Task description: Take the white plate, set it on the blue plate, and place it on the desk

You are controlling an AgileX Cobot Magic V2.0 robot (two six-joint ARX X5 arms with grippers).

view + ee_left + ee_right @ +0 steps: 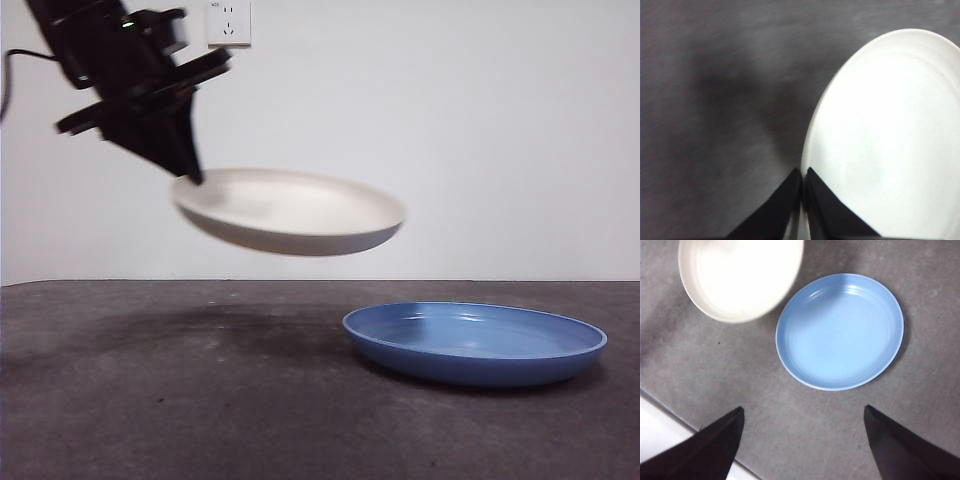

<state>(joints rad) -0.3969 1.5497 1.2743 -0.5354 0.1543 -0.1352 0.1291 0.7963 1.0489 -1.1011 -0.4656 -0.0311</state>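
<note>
The white plate (pixel 290 212) hangs in the air above the desk (pixel 150 400), held by its left rim and tilted slightly. My left gripper (pixel 188 172) is shut on that rim; the left wrist view shows its two jaws pinching the white plate (pixel 890 140) at the edge (pixel 802 175). The blue plate (pixel 475 342) rests flat on the desk, lower and to the right of the white one. From high up, my right gripper (pixel 802 412) stands open and holds nothing; below it lie the blue plate (pixel 840 332) and the raised white plate (pixel 740 277).
A white wall with a socket (pixel 228 22) rises behind the desk. The desk's edge and a pale strip (pixel 660 432) show in the right wrist view. A shadow (pixel 230 330) lies on the desk under the lifted plate.
</note>
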